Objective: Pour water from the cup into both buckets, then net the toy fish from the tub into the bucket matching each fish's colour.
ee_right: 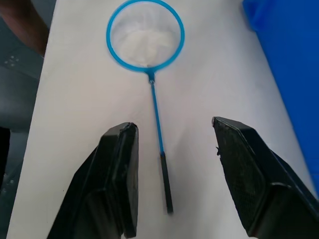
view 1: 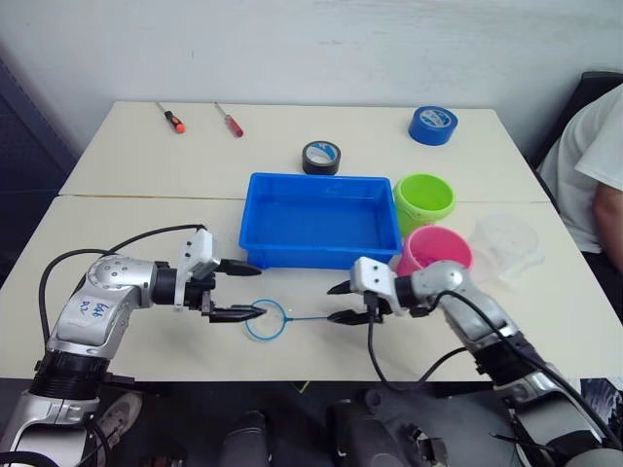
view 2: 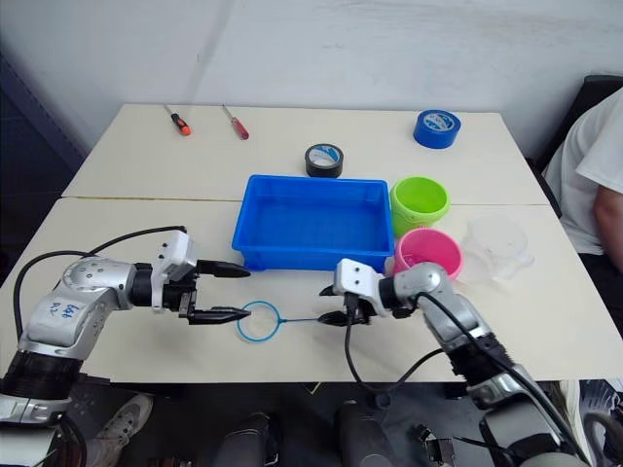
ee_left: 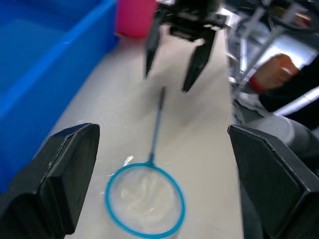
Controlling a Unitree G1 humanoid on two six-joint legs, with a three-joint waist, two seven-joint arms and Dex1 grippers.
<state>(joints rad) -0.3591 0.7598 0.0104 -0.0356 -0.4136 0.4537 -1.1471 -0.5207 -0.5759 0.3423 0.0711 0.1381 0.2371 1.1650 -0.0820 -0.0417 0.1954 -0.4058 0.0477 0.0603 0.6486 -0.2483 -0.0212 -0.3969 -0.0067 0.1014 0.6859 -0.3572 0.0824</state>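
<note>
From the head views, the small blue-rimmed round net on its thin stick lies flat on the pale desk, just in front of the shallow bright blue plastic tub. The left claw hovers at the hoop end, fingers spread wide and holding nothing. The right claw sits at the handle end, also spread and empty. The lime green plastic bucket and the pink plastic bucket stand at the tub's right end, with the wide clear plastic cup just beyond them.

In the left wrist view, the hoop lies between that claw's two fingers, its mesh slack, and the stick runs toward the right claw.

In the right wrist view, the dark tip of the handle lies between the open fingers, untouched.

The net looks very light, with a thin, slippery stick lying flush on the desk. The dark grip end is probably the best hold; the hoop and mesh seem too flimsy.
</note>
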